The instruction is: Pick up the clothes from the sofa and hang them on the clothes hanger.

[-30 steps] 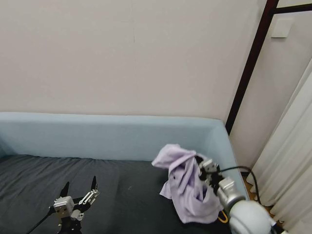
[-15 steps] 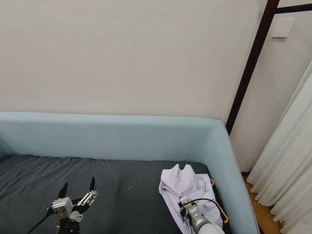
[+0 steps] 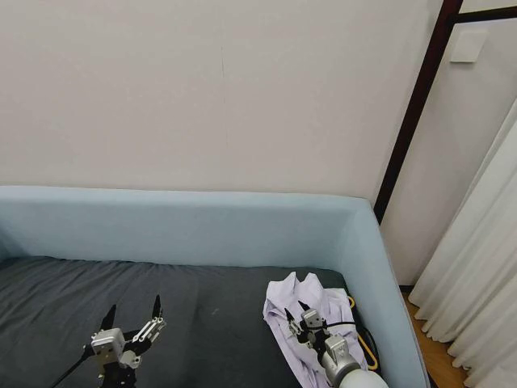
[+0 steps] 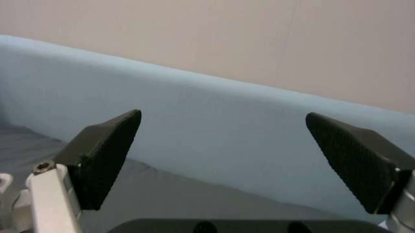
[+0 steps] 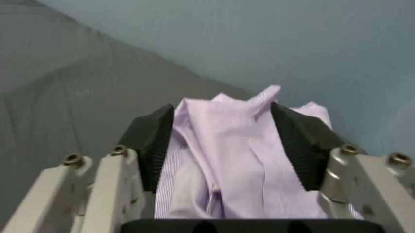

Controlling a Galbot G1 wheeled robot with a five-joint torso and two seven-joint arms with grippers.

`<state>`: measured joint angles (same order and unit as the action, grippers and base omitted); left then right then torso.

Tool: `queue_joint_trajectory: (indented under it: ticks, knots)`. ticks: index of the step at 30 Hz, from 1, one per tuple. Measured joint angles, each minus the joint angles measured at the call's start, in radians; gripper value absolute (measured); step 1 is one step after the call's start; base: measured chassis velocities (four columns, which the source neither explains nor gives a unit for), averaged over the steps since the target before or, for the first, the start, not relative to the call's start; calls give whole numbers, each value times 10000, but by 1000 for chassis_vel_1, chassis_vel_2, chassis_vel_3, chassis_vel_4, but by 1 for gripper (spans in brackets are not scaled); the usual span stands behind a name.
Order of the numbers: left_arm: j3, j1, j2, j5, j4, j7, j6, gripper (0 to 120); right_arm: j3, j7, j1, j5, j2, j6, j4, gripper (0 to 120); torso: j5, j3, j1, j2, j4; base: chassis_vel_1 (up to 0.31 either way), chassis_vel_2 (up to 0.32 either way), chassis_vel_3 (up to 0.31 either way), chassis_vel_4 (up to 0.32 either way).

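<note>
Lilac shirt point(image 3: 319, 297) is lying crumpled on the sofa point(image 3: 202, 226), on its dark seat at the right end. Right hand point(image 3: 295, 311) sits over it, fingers spread either side, not squeezing. Left hand point(image 3: 134, 304) hovers wide open, well apart.

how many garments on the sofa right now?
1: a lilac shirt crumpled at the right end of the sofa seat, between the open fingers of the right end effector. A yellow hanger beneath it is partly hidden.
</note>
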<state>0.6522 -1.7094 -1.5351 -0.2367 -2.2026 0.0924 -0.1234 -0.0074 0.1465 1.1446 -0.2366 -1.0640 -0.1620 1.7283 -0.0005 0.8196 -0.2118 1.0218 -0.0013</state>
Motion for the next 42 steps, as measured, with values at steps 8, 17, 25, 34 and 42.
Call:
queue_joint_trajectory:
  ticks: [8,17,25,34,42]
  knots:
    - [54,-76,39,0,-47,3,-76,100,-261,-43,62,243,-293,-1,-507,93,0,0,0,0,2,0,0,0,0]
    - [96,-95,68,-25,-37,65,-123,100,-572,665,-421,-2076,-722,-553,-1030,98,0,0,0,0,2,0,0,0,0]
    - [70,-9,124,-56,208,70,-110,100,-458,472,-398,-3049,-724,-596,-501,98,-2,0,0,0,3,0,0,0,0]
    - [59,-7,447,-316,320,23,69,100,-535,-357,328,-388,-262,-449,-203,100,0,0,0,0,-1,0,0,0,0]
    - [-388,76,1208,-1909,455,-925,1057,100,446,-413,-174,-958,6,-237,420,100,-3,0,0,0,2,0,0,0,0]
